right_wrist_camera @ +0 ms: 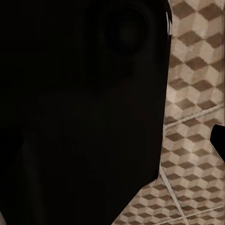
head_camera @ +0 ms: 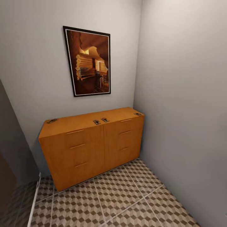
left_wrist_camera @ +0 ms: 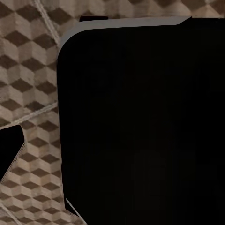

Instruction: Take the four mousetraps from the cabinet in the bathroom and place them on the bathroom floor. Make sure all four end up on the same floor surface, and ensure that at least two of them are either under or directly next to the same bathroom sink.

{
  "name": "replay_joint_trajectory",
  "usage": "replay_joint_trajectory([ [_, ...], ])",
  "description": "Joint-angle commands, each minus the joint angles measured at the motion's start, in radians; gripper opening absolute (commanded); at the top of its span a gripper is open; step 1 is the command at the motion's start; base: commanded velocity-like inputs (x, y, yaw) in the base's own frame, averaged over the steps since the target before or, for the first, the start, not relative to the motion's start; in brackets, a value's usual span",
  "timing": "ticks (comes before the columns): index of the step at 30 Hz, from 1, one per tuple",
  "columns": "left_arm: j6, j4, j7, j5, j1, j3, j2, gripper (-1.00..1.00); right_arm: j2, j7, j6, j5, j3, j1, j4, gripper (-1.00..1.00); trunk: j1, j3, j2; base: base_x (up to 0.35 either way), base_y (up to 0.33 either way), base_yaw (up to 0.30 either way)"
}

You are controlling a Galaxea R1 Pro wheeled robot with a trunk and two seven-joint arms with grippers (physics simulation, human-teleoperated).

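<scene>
Nearest to me, in both wrist views, a large black body of my own frame blocks most of the picture; around it lies the bathroom floor of large square tiles printed with brown, beige and white cubes and pale grout lines, seen likewise beside my right arm. I cannot tell whether my left claw or my right claw is released or clenched, for neither pair of fingers is visible.

In the head view the same tiled floor runs ahead to a low, wide orange-brown wooden cabinet with drawer fronts and thin bar handles, set against the grey back wall and reaching into the corner at the grey side wall.

On the cabinet's top lie the four tiny flat brown wooden mousetraps with dark metal parts: one at the left end, two just beside each other near the middle of the front edge, one at the right end.

Above the cabinet hangs a black-framed picture in amber and brown tones.
</scene>
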Motion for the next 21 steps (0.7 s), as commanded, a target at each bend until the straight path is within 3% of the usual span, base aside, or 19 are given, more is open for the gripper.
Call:
replay_joint_trajectory([
  [1, -0.002, 0.000, 0.000, 0.001, 0.000, 0.001, 0.000, 1.00, 0.000, 0.000, 0.001, 0.000, -0.001, 0.000, 0.000, 1.00, 0.001, -0.001, 0.000, 0.320, 0.000, 0.000],
  [21, -0.003, 0.000, 0.000, 0.001, 0.000, 0.002, 0.001, 1.00, -0.001, 0.000, 0.001, 0.000, 0.000, 0.000, 0.000, 1.00, 0.001, -0.001, 0.000, 0.320, 0.000, 0.000],
])
